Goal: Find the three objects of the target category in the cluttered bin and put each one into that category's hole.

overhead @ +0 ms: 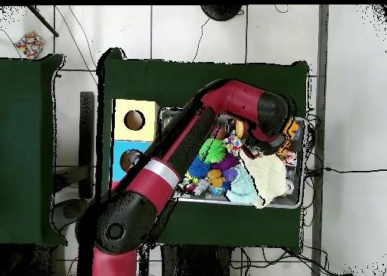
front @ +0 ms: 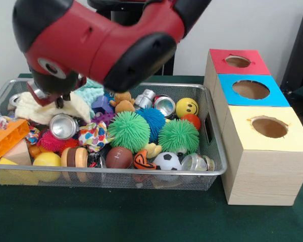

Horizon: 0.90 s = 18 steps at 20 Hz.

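A: Item one, gripper point(front: 58, 101): sitting at the upper left of the front view, under the red and black arm point(front: 106, 43), low over the left part of the wire bin point(front: 212, 166). Whether it is open or closed, and whether it is gripping anything, I cannot tell; the arm's bulk is hiding it.

B: What is lying right beneath it?

A: A cream cloth point(front: 33, 108). A shiny metal can point(front: 63, 126) is lying just below that. In the overhead view the cream cloth point(overhead: 266, 178) is showing at the right of the bin.

B: Bin contents, centre?

A: Two green spiky balls point(front: 129, 131) and point(front: 178, 136), a blue spiky ball point(front: 152, 121) sitting between and behind them, a yellow smiley ball point(front: 187, 107), a small soccer ball point(front: 167, 161), a brown football point(front: 119, 157).

B: Left edge?

A: An orange block point(front: 7, 138) and a yellow ball point(front: 47, 160).

B: And the holes?

A: Three wooden boxes standing at the right of the frame, just beside the bin: red-topped point(front: 238, 62) at the back, blue-topped point(front: 251, 89) in the middle, yellow-topped point(front: 269, 127) nearest the bottom. Each is showing one round hole on top.
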### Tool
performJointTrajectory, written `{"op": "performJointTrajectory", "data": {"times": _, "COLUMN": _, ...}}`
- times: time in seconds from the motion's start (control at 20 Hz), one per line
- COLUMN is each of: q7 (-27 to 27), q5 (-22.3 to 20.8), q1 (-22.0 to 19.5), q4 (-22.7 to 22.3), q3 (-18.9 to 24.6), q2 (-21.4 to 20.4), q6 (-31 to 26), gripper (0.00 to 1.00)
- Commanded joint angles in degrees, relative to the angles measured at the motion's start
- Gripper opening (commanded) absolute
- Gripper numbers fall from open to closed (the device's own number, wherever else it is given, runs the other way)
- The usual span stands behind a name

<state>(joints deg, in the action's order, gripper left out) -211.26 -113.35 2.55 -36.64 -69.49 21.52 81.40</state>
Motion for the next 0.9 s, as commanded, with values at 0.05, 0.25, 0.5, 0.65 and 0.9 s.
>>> {"op": "performJointTrajectory", "data": {"times": 0.05, "q7": -2.8, "q5": 6.6, "q1": -1.0, "q4": 1.6, "q3": 5.7, "q2": -9.3, "q6": 5.6, "gripper": 0.0}}
{"op": "performJointTrajectory", "data": {"times": 0.25, "q7": -7.6, "q5": 8.1, "q1": 0.9, "q4": 1.3, "q3": 4.1, "q2": -11.2, "q6": 4.5, "gripper": 0.0}}
{"op": "performJointTrajectory", "data": {"times": 0.5, "q7": -13.8, "q5": 11.3, "q1": 3.1, "q4": 1.2, "q3": 3.5, "q2": -14.1, "q6": 2.1, "gripper": 0.0}}
{"op": "performJointTrajectory", "data": {"times": 0.65, "q7": -16.7, "q5": 14.7, "q1": 4.2, "q4": 0.2, "q3": 4.1, "q2": -16.6, "q6": -0.5, "gripper": 0.0}}
{"op": "performJointTrajectory", "data": {"times": 0.9, "q7": -19.7, "q5": 21.1, "q1": 5.9, "q4": -1.7, "q3": 5.1, "q2": -20.7, "q6": -5.3, "gripper": 0.0}}
